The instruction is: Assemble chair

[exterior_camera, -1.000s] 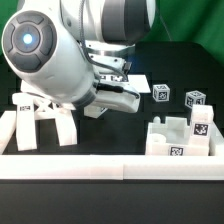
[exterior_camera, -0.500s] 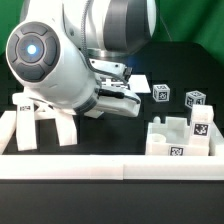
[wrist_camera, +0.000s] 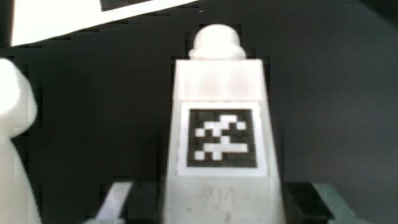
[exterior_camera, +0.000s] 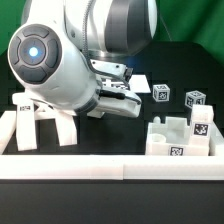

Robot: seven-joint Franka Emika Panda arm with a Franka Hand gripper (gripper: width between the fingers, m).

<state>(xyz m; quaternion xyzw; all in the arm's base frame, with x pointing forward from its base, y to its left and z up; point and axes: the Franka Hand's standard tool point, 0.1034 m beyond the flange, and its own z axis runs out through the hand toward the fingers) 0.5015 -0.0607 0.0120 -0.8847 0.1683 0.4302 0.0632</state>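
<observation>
In the wrist view a long white chair piece (wrist_camera: 219, 120) with a black-and-white tag and a rounded peg (wrist_camera: 217, 42) at its far end lies on the black table. My gripper (wrist_camera: 219, 203) has closed on its near end. The fingers press against the piece. In the exterior view the gripper hand (exterior_camera: 116, 100) is low over the table, and its fingertips and most of the piece are hidden by the arm. The white leg frame (exterior_camera: 45, 120) stands at the exterior view's left.
A blocky tagged chair part (exterior_camera: 180, 138) stands at the front on the exterior view's right. Two small tagged blocks (exterior_camera: 162, 93) (exterior_camera: 195, 100) sit behind it. A low white border wall (exterior_camera: 110, 165) runs along the front. Another rounded white part (wrist_camera: 11, 130) lies beside the piece.
The arm's big joint has shifted slightly toward the exterior view's right and down. The hand stays low over the table, and the chair parts have not moved.
</observation>
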